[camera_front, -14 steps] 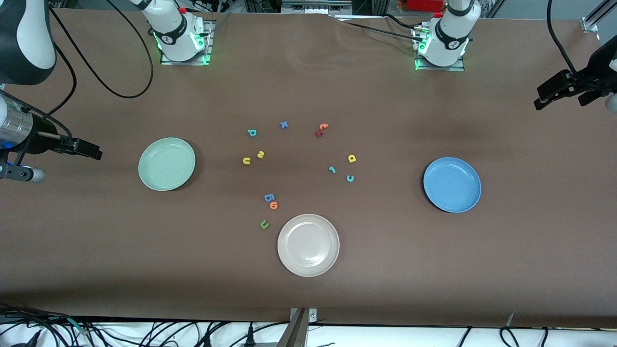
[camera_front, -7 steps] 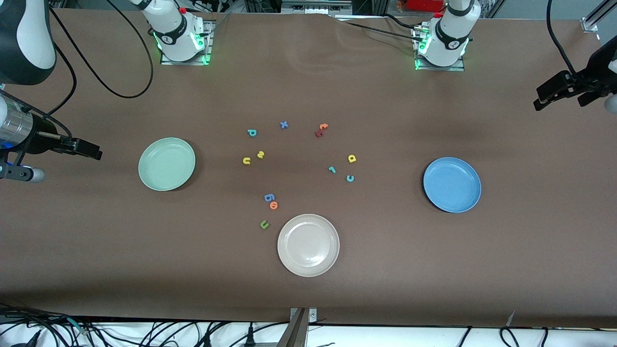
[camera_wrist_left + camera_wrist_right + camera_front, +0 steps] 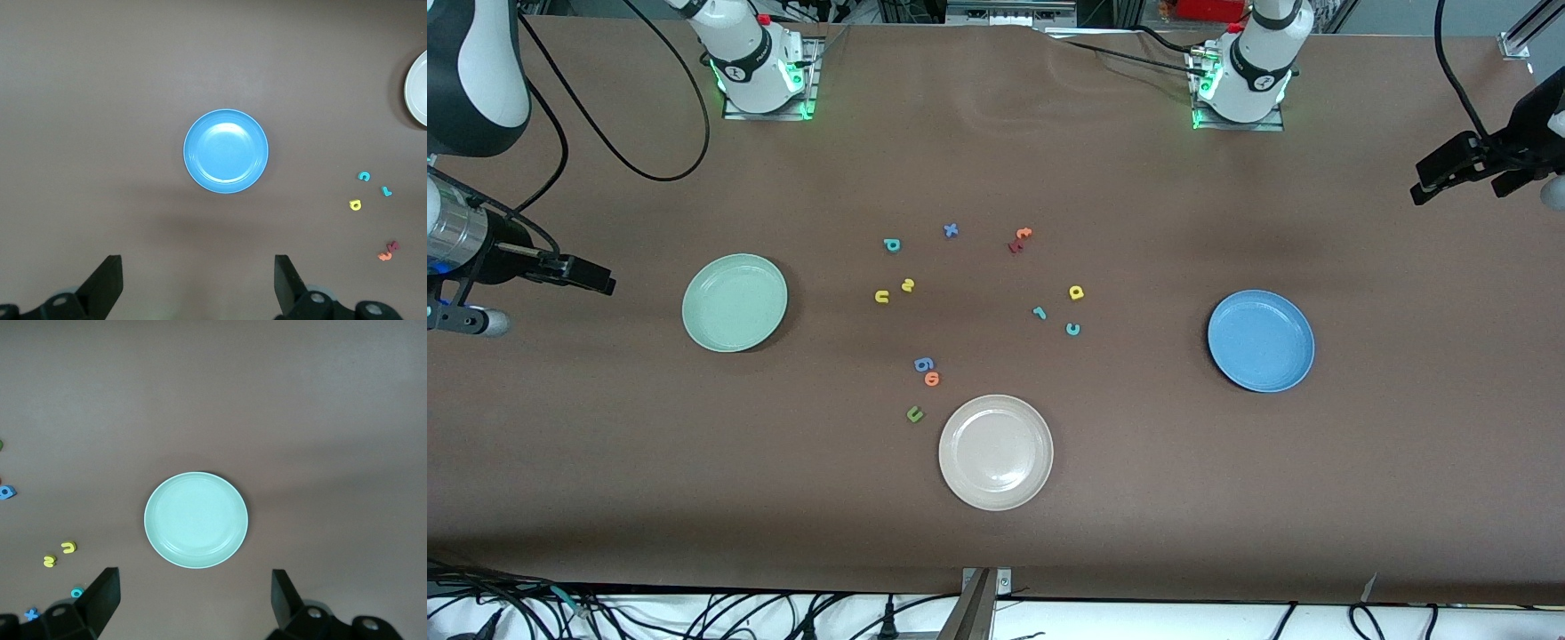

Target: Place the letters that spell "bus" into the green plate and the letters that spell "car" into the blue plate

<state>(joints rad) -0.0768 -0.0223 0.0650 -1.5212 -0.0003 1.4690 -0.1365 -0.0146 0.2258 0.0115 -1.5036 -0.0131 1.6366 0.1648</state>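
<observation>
Only in the front view are all three plates seen at once: the green plate (image 3: 735, 302) toward the right arm's end of the desk (image 3: 996, 533), the blue plate (image 3: 1261, 340) toward the left arm's end, and a beige plate (image 3: 996, 452) nearest the camera.

Between them, on the desk, lie the teal b (image 3: 891, 244), yellow s (image 3: 908, 285) and yellow u (image 3: 881, 297) (at 3 o'clock from the green plate), and the yellow a (image 3: 1077, 292), teal r (image 3: 1039, 312) and teal c (image 3: 1072, 329) (at 9 o'clock from the blue plate).

In the wrist views, each pincer is shown spread wide and empty: the left pincer (image 3: 197, 283) high over the blue plate, the right pincer (image 3: 193, 600) high over the green plate. Both arms are held waiting.
</observation>
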